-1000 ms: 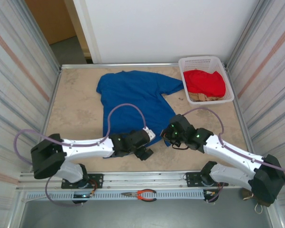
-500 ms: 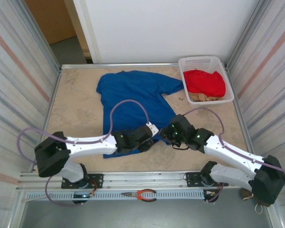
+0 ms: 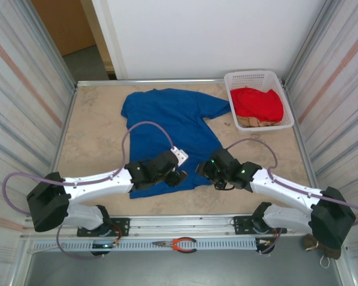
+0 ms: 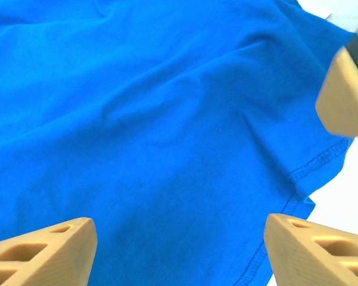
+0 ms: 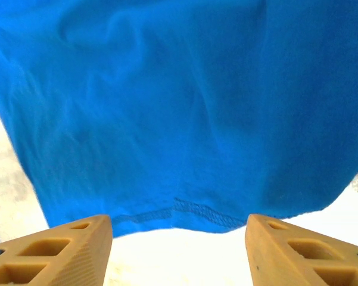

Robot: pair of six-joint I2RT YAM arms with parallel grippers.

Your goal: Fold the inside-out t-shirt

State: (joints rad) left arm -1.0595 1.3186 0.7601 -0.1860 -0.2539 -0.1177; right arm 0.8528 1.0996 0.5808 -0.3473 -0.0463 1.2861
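Tabletop [image 3: 95, 137] of mottled beige, between corrugated metal walls [image 3: 24, 89], carries the inside-out t-shirt [image 3: 167, 116] spread flat at its centre. Reaching low over its near hem, left gripper [image 3: 177, 177] and right gripper [image 3: 204, 170] both stand parted, grasping nothing.

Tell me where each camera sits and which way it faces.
Top external: above, behind the arm bases, looking down on the beige table, both arms, royal-blue cotton t-shirt.
Left wrist: on left arm, looking down onto the shirt; open left jaws.
Right wrist: on right arm, facing the shirt's stitched hem; open right jaws.
Shared: both wrist views show the hem.
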